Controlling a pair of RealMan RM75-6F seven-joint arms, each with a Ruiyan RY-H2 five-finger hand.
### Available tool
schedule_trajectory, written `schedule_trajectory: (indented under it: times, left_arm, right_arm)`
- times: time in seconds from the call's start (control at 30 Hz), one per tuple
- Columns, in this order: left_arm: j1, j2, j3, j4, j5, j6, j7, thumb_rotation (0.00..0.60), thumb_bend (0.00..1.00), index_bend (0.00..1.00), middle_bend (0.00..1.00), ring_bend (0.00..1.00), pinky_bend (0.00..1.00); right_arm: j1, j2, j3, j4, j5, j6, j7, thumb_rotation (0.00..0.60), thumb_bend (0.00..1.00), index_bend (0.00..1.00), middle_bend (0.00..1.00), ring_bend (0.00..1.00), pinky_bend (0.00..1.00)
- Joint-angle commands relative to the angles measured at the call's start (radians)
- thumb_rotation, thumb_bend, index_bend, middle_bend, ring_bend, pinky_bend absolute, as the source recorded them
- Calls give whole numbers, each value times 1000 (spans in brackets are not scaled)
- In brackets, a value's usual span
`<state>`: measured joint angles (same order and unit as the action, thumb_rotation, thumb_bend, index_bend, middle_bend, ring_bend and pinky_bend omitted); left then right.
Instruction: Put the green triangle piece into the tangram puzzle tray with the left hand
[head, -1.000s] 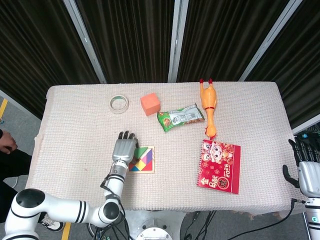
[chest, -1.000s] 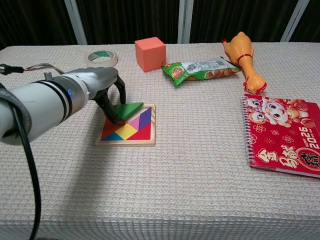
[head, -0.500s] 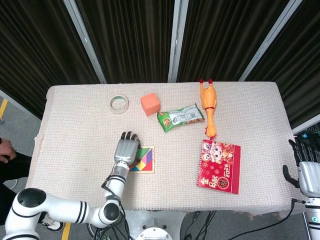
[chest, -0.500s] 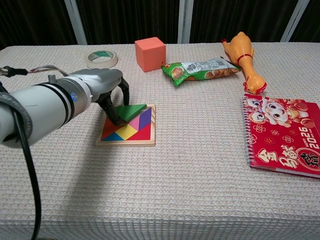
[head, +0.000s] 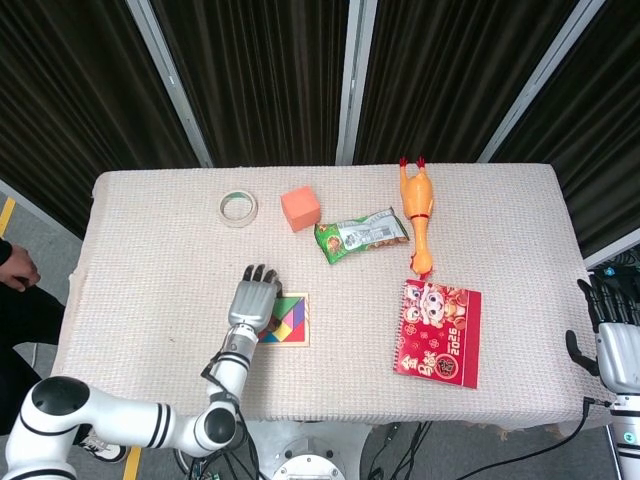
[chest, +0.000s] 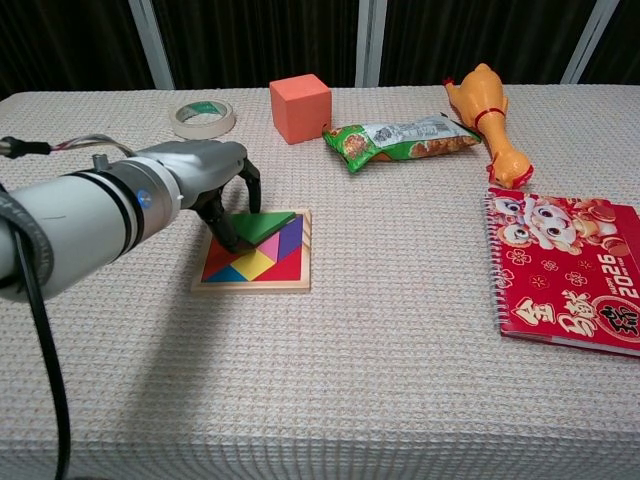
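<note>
Left hand (chest: 215, 180): over the tray's left rear corner, fingers curled down around the left end of the triangle. It looks to be pinching the piece, though the contact itself is partly hidden behind the fingers.
Triangle (chest: 262, 224): green, at the rear of the tray, over its top slot. It seems slightly tilted, the left end raised in the fingers and the right end low on the tray; whether it sits flush I cannot tell.
Tray (chest: 256, 282): wooden, flat on the cloth near the left front of the table (head: 150, 250). Red, yellow, blue, pink and purple pieces lie in it.
Right hand (head: 612, 340): at the far right edge of the head view, off the table, fingers spread, holding nothing.
Done: the piece is carried to the tray and lined up with the open space at the rear, by my reading.
Left: lower it fully into the slot, let go, lift the hand clear.
Risk: a corner may ride up on the rim or on the pink piece, so the triangle could stay cocked once released.
Others: tape (chest: 203, 116), cube (chest: 300, 108), snack bag (chest: 400, 138), rubber chicken (chest: 487, 110) and calendar (chest: 565, 272) lie well apart from the tray.
</note>
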<state>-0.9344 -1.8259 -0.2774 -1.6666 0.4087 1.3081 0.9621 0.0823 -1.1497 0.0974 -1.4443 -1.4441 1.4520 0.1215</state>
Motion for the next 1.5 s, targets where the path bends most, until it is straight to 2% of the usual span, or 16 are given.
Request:
schedule_trajectory:
  times: [0.03,0.27,0.57,0.93,1.27,1.5]
  left_arm:
    - [1,3,1,-4,4,0,-2,600,331,368,133,0,19]
    - [3,6,4,-12,16,-1,-10,600,331,353,127,0,19]
    - [4,11,5,-30,45,8,-21,600,331,270,122,0,19]
    - [2,16,8,-49,67,20,-20,600,331,268,122,0,17]
    - [1,19,26,-7,101,43,5,600,331,244,122,0,7]
    - [3,14,25,27,84,29,17,600,331,232,115,0,4]
  right_arm:
    - [0,0,0,0,0,0,-1,600,371,0,0,0,0]
    - [0,0,0,-1,0,-1,-2,600,371,0,0,0,0]
    - [1,3,0,-4,4,-6,-4,600,371,0,0,0,0]
    - [1,3,1,-5,5,-7,-4,600,371,0,0,0,0]
    - [1,2,0,-3,4,-8,-3,600,372,0,0,0,0]
    - [3,1,0,-1,7,-13,-1,600,372,0,0,0,0]
